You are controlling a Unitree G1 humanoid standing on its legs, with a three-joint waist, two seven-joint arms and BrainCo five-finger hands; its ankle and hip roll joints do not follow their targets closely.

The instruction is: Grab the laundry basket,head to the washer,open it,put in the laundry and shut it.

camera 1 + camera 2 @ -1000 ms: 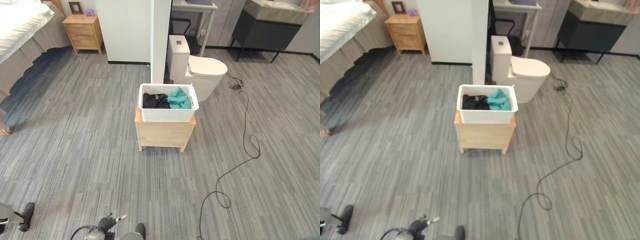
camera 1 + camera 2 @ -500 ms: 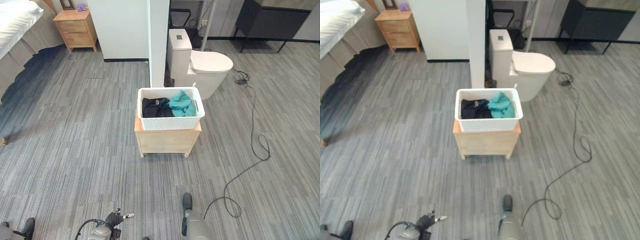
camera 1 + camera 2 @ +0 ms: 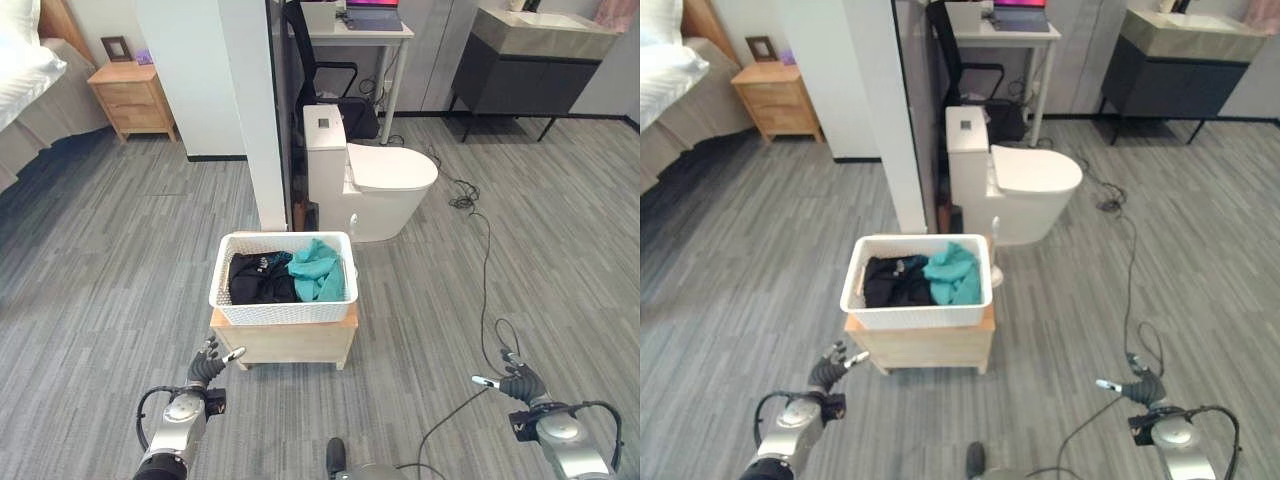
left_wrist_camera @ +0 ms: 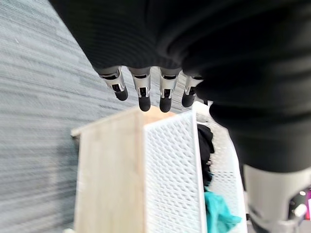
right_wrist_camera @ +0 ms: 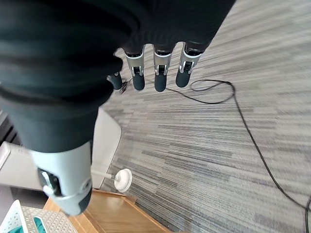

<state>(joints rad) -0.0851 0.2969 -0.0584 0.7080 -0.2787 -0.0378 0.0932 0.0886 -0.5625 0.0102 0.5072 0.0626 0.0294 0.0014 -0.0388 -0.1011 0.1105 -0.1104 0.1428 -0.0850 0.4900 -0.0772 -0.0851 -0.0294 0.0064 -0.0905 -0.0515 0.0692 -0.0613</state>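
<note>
basket: white laundry basket sat on a low wooden stand, ahead of both hands, long axis left-right
nearer: left hand, just short of the stand's left corner
right hand: well off to the right, over floor
hands: both loosely open, empty, touching nothing
load: black and teal clothes inside

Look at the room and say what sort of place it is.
Probably a mock-up apartment: a toilet stands on open grey flooring, with a bed and wooden nightstand to the left and a desk behind.
</note>
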